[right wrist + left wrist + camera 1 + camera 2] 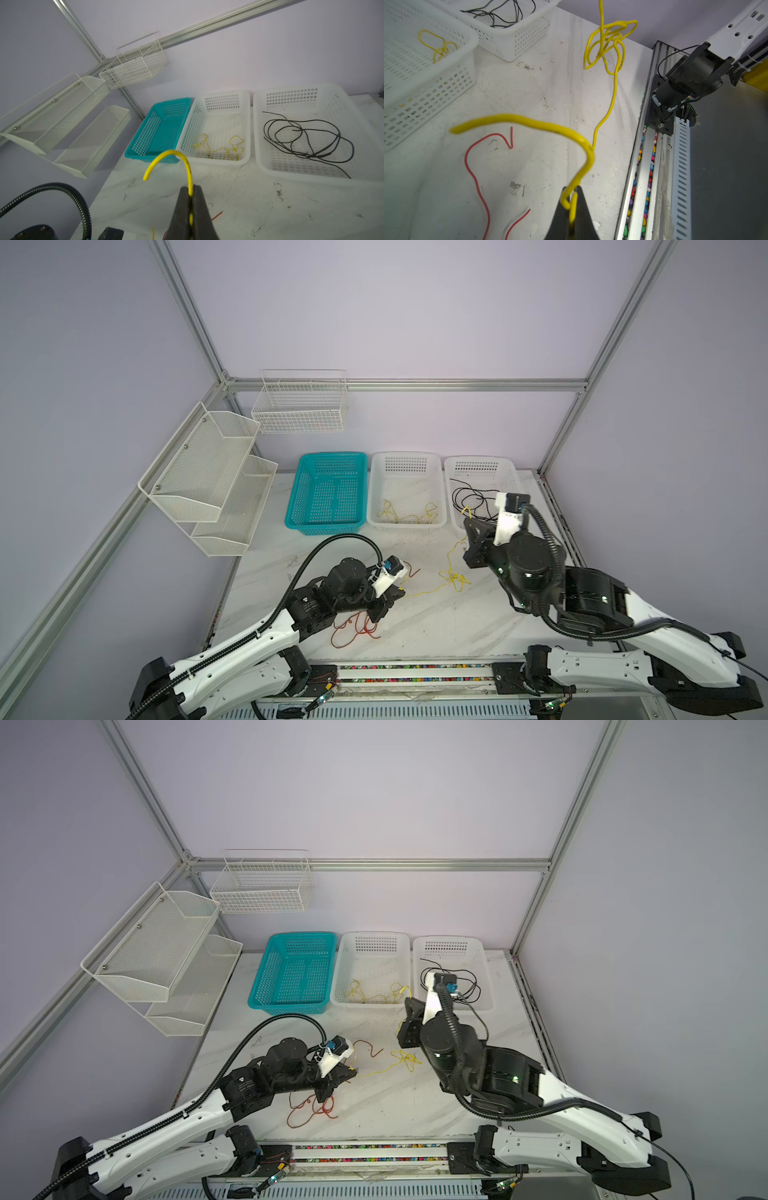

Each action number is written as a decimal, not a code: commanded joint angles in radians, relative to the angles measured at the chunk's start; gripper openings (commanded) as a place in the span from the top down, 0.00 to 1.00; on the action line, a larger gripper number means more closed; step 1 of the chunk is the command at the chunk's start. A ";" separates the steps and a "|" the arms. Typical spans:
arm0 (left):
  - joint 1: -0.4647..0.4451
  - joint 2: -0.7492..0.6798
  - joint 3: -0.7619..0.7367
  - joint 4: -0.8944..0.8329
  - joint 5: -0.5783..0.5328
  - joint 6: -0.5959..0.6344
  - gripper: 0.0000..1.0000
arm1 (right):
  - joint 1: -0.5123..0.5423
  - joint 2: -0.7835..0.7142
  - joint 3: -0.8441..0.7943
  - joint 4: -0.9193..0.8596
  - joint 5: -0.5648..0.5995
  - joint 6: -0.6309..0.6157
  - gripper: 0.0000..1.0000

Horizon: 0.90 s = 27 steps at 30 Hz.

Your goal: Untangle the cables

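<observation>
Plainly the trouble spot is the knot (455,577), a bunched snarl midway along the yellow cable (517,118), hanging above the tabletop (436,630) between the two arms. The left claw (572,192) is clamped on one end of that cable, low over the tabletop, with a curved tail sticking out past its tips. The right claw (190,190) is clamped on the other end, raised, so the strand climbs from the knot up to it.

If the two claws pull straight apart, I judge the loops would cinch tighter instead of opening. The wire is thin and looks slick, so a hard tug could also slide it out of a grip, likelier on the left, where it sits as a folded bend between the tips.

The red cable (465,158) lies in loose coils just beside the left claw, and a sideways sweep could drag it into the yellow one. The right arm works near the right white basket (478,458) holding the black cables (337,136); a wide swing could knock its rim. More yellow wire lies in the middle white basket (405,454)
</observation>
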 commanded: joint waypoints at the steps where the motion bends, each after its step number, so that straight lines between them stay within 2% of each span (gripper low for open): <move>1: 0.003 -0.009 0.103 0.036 0.084 -0.022 1.00 | -0.006 -0.001 -0.065 0.157 -0.136 0.008 1.00; 6: 0.003 -0.061 0.069 0.059 0.085 -0.026 1.00 | -0.021 -0.014 -0.172 0.217 -0.109 0.030 1.00; 9: 0.002 -0.117 0.048 0.057 0.053 -0.040 1.00 | -0.086 -0.030 -0.217 0.217 -0.113 0.050 1.00; 11: 0.002 -0.160 0.035 0.052 0.036 -0.057 1.00 | -0.185 -0.055 -0.250 0.228 -0.179 0.042 1.00; 15: 0.003 -0.230 0.011 0.055 0.083 -0.088 1.00 | -0.460 -0.046 -0.334 0.281 -0.455 0.039 1.00; 17: 0.003 -0.251 0.014 0.037 0.097 -0.094 1.00 | -0.536 -0.022 -0.355 0.296 -0.522 0.040 1.00; 23: 0.003 -0.327 0.012 -0.046 0.062 -0.088 1.00 | -0.647 -0.030 -0.336 0.321 -0.566 0.037 1.00; 27: 0.003 -0.368 0.007 -0.086 -0.051 -0.085 1.00 | -0.687 -0.002 -0.290 0.315 -0.597 0.014 1.00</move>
